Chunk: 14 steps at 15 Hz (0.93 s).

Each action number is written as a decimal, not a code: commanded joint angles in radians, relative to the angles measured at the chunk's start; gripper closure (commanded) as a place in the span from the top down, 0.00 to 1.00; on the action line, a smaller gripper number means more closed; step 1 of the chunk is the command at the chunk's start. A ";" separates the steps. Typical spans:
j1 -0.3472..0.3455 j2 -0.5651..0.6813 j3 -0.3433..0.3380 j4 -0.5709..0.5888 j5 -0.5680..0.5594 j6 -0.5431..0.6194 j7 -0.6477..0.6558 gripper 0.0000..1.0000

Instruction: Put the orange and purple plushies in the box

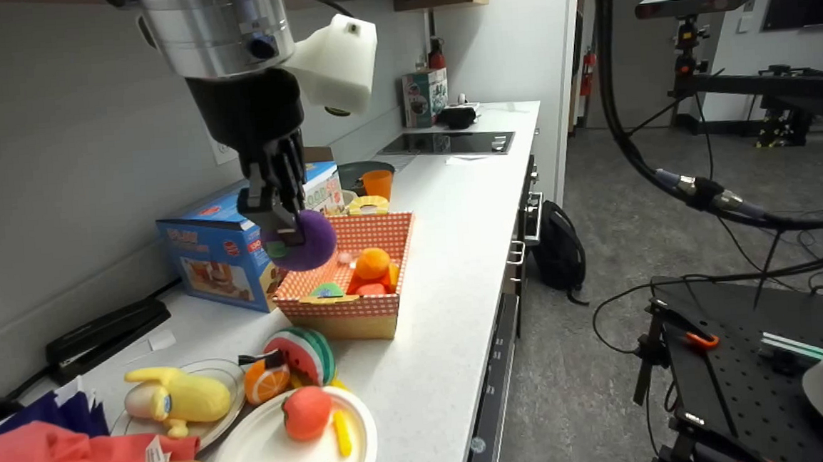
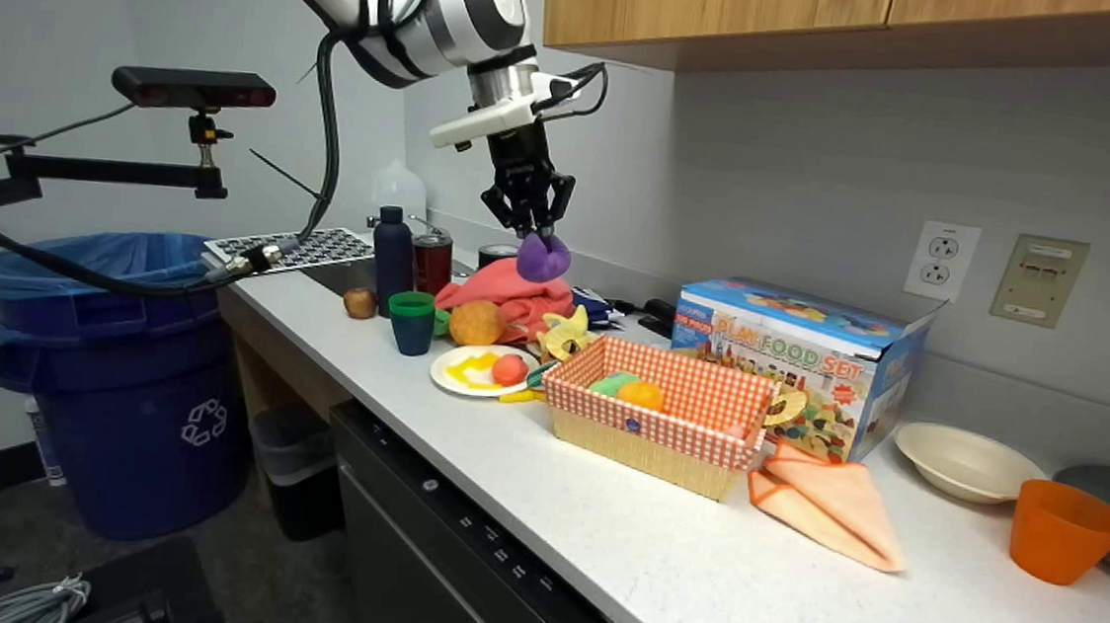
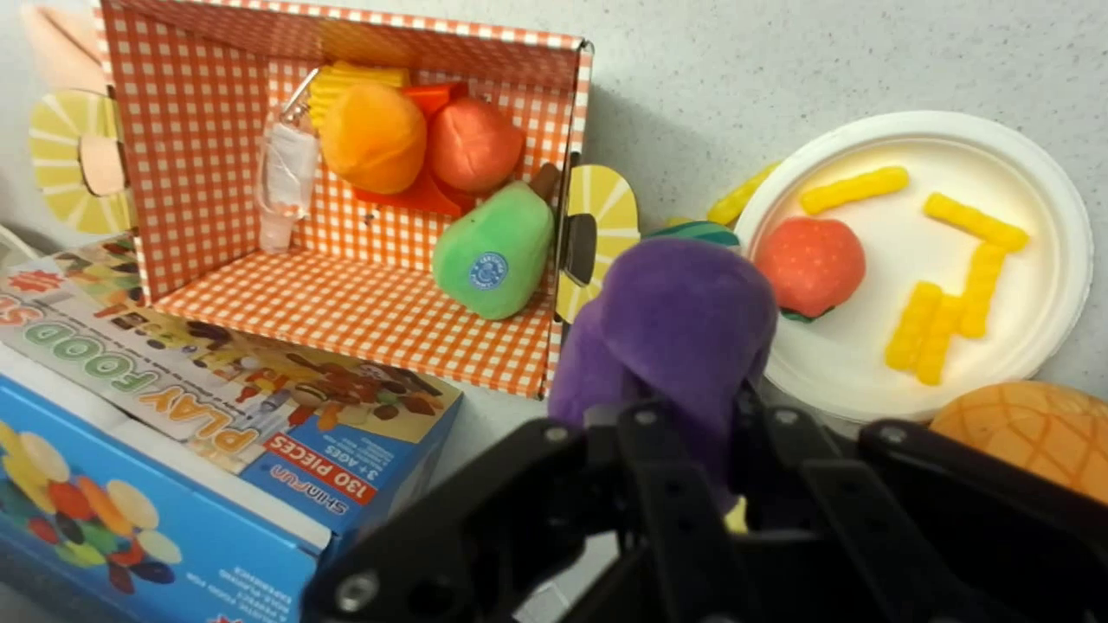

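A black jointed gripper (image 2: 534,232) clasps a plump, rounded purple plush toy (image 3: 688,316), its fingers parted only by the squeezed velvety fabric. The toy hangs in the air near one end of a rectangular box (image 2: 643,454) with straw-coloured outer sides and an orange-red checked lining. Inside the box lie a smooth, round orange plush toy (image 3: 374,138), a rounded red plush toy (image 3: 474,144), a green pear-shaped plush toy (image 3: 498,247) and a clear plastic bottle (image 3: 287,169). Beside the box stands a glossy blue cardboard carton (image 3: 251,532); nearby, a round white plate (image 3: 909,238) carries a red strawberry-shaped toy (image 3: 809,264) and ridged yellow sticks (image 3: 853,189). The pale worktop (image 3: 779,61) beneath is finely speckled.
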 commanded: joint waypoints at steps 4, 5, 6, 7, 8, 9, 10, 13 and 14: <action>-0.008 -0.009 0.011 -0.012 -0.004 -0.005 0.013 0.17; -0.008 -0.009 0.011 -0.013 -0.004 -0.005 0.014 0.17; -0.008 -0.009 0.011 -0.013 -0.004 -0.005 0.014 0.04; -0.017 -0.013 0.003 -0.012 0.000 -0.005 0.023 0.04; -0.026 -0.022 -0.008 -0.017 -0.002 -0.005 0.038 0.04; -0.036 -0.029 -0.017 -0.022 -0.003 -0.001 0.055 0.04; -0.047 -0.032 -0.028 -0.027 -0.004 -0.004 0.074 0.04; -0.081 -0.035 -0.066 -0.041 -0.012 -0.005 0.124 0.04; -0.094 -0.035 -0.077 -0.046 -0.011 -0.001 0.136 0.04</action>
